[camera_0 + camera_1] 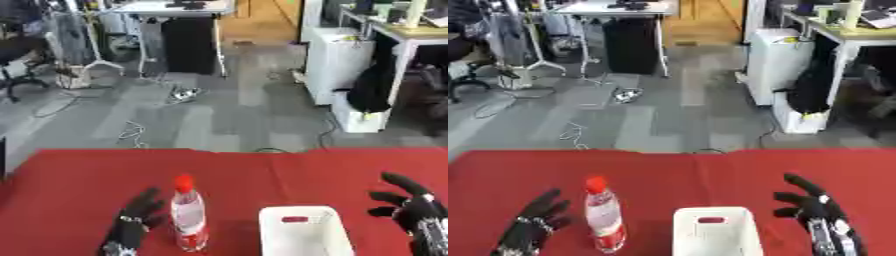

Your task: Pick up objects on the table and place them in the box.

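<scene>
A clear plastic bottle [188,215] with a red cap and a red label stands upright on the red table [236,175]. Just right of it sits a white box [304,231] with a handle hole in its far wall, the red table showing through. My left hand [136,220] is open, fingers up, right beside the bottle's left side; whether it touches the bottle I cannot tell. My right hand [416,207] is open with spread fingers, to the right of the box and apart from it.
The red table's far edge [219,150] runs across the middle of the view. Beyond it lies grey office floor with cables, a desk [175,30], a white cabinet [337,60] and a black bag [372,90].
</scene>
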`<state>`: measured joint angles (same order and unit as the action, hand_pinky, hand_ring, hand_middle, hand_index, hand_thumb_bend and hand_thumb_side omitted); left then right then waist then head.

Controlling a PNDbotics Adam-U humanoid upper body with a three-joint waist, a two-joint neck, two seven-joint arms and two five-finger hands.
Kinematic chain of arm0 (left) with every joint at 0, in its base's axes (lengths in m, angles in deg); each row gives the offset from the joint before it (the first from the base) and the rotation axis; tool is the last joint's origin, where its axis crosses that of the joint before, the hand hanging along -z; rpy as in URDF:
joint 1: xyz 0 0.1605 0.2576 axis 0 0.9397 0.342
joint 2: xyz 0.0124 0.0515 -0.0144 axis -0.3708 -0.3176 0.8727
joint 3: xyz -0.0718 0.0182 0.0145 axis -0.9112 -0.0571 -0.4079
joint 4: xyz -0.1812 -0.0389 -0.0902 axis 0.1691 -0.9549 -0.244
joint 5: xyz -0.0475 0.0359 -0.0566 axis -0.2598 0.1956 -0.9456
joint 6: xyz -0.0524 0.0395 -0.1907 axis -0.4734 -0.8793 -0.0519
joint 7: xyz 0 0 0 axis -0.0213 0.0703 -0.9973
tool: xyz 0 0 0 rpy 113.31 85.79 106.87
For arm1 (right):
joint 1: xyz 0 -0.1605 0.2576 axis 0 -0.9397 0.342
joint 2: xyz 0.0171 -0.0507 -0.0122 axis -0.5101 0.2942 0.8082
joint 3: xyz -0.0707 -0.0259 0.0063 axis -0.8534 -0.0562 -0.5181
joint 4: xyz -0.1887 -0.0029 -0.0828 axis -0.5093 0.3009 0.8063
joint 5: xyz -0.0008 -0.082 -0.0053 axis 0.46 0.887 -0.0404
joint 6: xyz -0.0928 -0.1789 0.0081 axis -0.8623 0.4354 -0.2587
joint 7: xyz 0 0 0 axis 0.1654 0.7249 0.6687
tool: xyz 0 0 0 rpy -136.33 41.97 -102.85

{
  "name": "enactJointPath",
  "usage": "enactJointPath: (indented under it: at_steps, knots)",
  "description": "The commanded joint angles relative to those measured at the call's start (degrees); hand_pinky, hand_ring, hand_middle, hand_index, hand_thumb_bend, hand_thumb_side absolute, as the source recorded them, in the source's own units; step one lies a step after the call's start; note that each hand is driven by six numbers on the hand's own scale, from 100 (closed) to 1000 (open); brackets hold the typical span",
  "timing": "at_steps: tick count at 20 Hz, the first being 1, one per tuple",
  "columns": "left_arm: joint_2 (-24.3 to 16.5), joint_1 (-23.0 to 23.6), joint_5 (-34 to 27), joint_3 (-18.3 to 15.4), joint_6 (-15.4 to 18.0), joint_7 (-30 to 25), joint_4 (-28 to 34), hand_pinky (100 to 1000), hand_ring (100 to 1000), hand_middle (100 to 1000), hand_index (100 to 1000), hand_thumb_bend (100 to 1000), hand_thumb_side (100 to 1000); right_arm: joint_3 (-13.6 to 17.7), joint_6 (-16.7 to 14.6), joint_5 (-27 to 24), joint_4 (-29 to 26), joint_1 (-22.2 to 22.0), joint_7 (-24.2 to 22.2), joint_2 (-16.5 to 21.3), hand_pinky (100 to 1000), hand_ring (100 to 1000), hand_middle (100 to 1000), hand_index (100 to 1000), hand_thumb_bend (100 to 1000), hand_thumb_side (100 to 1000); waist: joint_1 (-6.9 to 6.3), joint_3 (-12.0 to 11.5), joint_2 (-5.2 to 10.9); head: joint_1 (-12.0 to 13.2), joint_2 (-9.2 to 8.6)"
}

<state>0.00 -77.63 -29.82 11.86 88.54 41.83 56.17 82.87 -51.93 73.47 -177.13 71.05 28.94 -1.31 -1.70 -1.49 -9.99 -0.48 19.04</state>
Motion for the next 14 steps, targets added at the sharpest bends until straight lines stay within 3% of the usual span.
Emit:
enactJointPath:
  at_steps: [1, 9, 13, 14]
  knots:
    - [0.2, -0.3, 1.2, -0.5, 0.6, 0.2, 1.6, 747, 834, 850, 885, 114, 1000, 0.5, -0.2, 0.4, -1.8, 0.3, 0.5, 0.1, 616, 716, 826, 860, 100, 839, 0.16, 0.0, 1.08, 0.3, 0.12]
    - [0.5, -0.1, 1.3, -0.5, 0.5, 0.5, 1.3, 741, 830, 847, 884, 109, 1000, 0.5, 0.0, 0.6, -1.6, 0.2, 0.4, 0.0, 612, 708, 821, 858, 100, 828, 0.12, 0.0, 1.18, 1.7, 2.21]
    - [-0.7, -1.6, 0.7, -0.9, -0.7, 1.0, 0.7, 741, 831, 848, 883, 144, 971, 0.7, 0.2, 0.7, -1.2, 0.1, 0.4, 0.2, 608, 700, 814, 857, 100, 853, 0.08, -0.1, 1.17, 2.5, 2.60]
    - [-1.3, -2.2, 0.4, -1.5, -1.7, 1.4, 0.1, 732, 831, 850, 884, 215, 902, 0.8, 0.2, 0.7, -1.0, 0.0, 0.4, 0.4, 607, 697, 813, 856, 100, 834, 0.03, -0.1, 1.29, 2.8, 2.69]
